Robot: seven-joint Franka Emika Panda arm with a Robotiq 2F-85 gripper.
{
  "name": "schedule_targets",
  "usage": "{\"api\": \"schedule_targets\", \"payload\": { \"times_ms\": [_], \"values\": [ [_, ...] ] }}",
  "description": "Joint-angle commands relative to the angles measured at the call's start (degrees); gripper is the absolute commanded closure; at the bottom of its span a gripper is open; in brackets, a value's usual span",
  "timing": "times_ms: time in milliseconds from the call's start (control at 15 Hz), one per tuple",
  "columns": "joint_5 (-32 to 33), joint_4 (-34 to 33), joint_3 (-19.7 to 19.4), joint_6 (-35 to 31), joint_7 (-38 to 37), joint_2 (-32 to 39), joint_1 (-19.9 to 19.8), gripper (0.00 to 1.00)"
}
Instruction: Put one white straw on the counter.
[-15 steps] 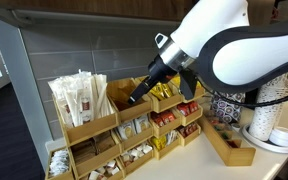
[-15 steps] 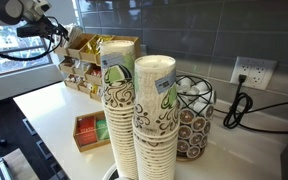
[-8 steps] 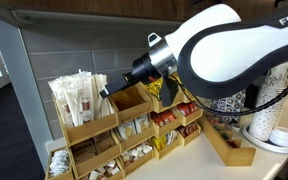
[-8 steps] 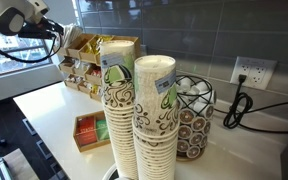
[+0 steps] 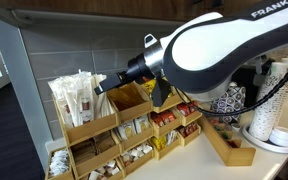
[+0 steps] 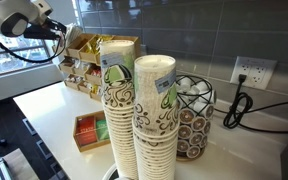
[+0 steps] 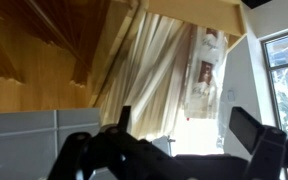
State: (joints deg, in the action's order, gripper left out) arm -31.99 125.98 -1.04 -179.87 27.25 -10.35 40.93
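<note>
office coffee station: paper cups [image 6: 134, 120], condiment racks [image 5: 124, 130].

The rack [image 5: 94, 128] stood on the counter [image 6: 46, 108], backed against the wall. The bundle of straws [image 5: 79, 98] stood in its top end compartment. You had the gripper [image 5: 106, 86] above the rack, just beside the upper ends of the straws, over the next compartment along. Off the rack's opposite end the small tray [image 5: 230, 146] lay on the counter, with the stacked cups [image 6: 154, 120] beyond the tray.
</note>
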Motion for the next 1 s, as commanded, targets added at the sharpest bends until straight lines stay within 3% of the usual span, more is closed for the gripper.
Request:
{"api": "schedule_targets", "payload": {
  "times_ms": [0, 267, 467, 533, 667, 733, 933],
  "values": [
    [1.4, 0.4, -0.6, -2.4, 0.5, 2.0, -1.7, 0.00],
    [0.6, -0.5, -0.9, -5.4, 0.6, 3.9, -1.9, 0.00],
    [0.2, -0.8, -1.0, -7.5, 0.5, 4.6, -1.4, 0.07],
    [0.1, -0.9, -1.1, -7.9, 0.5, 4.7, -1.3, 0.13],
    [0.0, -1.0, -1.1, -8.7, 0.3, 4.8, -1.0, 0.15],
    [-0.1, -1.1, -1.1, -9.1, 0.3, 4.8, -0.9, 0.22],
    [-0.1, -2.3, -1.2, -9.3, 0.4, 5.2, -0.2, 0.24]
  ]
}}
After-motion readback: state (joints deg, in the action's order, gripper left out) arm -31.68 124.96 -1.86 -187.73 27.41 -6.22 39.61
